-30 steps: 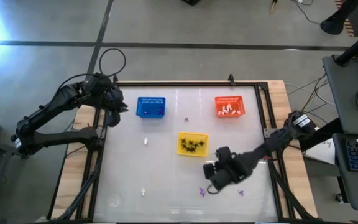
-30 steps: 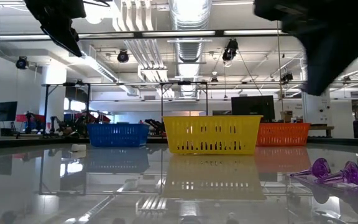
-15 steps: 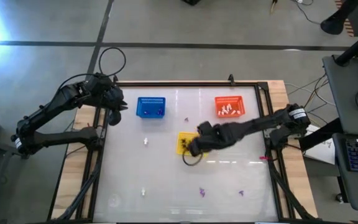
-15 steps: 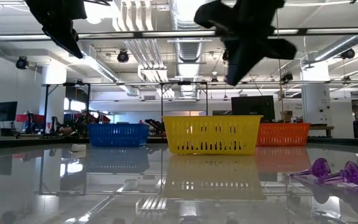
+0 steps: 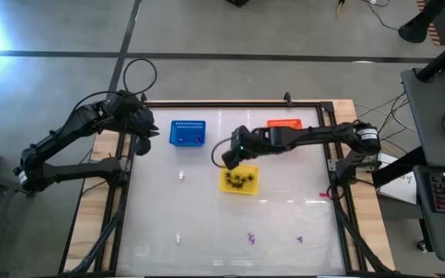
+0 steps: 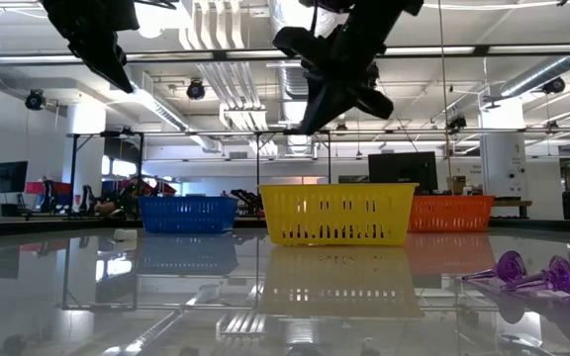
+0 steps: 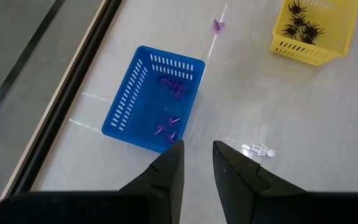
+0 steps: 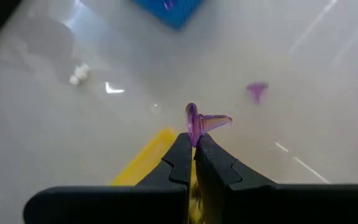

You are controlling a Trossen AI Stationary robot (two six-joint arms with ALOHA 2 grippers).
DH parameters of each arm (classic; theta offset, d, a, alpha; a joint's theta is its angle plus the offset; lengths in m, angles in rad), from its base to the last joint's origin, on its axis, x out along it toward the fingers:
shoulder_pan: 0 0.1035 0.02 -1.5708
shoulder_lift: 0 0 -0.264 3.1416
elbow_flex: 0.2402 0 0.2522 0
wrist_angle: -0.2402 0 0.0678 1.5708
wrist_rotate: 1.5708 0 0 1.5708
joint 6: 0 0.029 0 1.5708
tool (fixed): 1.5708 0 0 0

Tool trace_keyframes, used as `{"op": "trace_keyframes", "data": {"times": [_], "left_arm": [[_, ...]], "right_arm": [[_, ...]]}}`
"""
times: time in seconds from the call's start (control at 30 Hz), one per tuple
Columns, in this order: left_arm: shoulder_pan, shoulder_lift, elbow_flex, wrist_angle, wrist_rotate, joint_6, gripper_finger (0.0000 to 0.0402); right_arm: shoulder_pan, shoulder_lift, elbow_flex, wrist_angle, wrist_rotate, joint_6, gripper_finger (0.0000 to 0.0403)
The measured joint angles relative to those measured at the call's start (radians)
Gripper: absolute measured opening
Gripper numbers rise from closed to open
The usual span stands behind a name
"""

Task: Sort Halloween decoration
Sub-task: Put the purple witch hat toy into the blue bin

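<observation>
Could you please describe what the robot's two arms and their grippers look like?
Both arms are dark, slender and multi-jointed. The left arm trails a looped black cable by its wrist; the right arm has a pale band near its base. The left gripper and right gripper each have two flat black tapering fingers.

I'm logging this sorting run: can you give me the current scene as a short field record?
right end effector: shut on a purple trinket, in the air above the yellow basket
left end effector: waiting above the table's left edge near the blue basket
blue basket: purple pieces
yellow basket: black spiders
loose on table: purple and white pieces
</observation>
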Motion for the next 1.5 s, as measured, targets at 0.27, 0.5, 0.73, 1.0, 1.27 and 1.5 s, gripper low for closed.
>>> {"op": "trace_keyframes", "data": {"times": [0.27, 0.5, 0.73, 1.0, 1.27, 1.5], "left_arm": [[0.000, 0.012, 0.000, 0.005, 0.000, -0.001, 0.0068], [0.000, 0.023, 0.000, 0.038, 0.000, -0.026, 0.0068], [0.000, 0.037, 0.000, 0.047, 0.000, -0.049, 0.0068], [0.000, 0.069, 0.000, 0.070, -0.001, -0.082, 0.0068], [0.000, 0.096, 0.000, 0.077, -0.001, -0.100, 0.0068], [0.000, 0.098, 0.000, 0.080, -0.002, -0.108, 0.0068]], "right_arm": [[-0.094, 0.016, 0.000, 0.156, -0.079, -0.124, 0.0008], [-0.161, 0.053, 0.000, 0.312, -0.146, -0.185, 0.0008], [-0.206, 0.094, 0.000, 0.431, -0.189, -0.222, 0.0008], [-0.246, 0.221, 0.079, 0.540, -0.290, -0.265, 0.0008], [-0.253, 0.388, 0.279, 0.484, -0.383, -0.370, 0.0009], [-0.275, 0.509, 0.481, 0.260, -0.386, -0.488, 0.0009]]}}
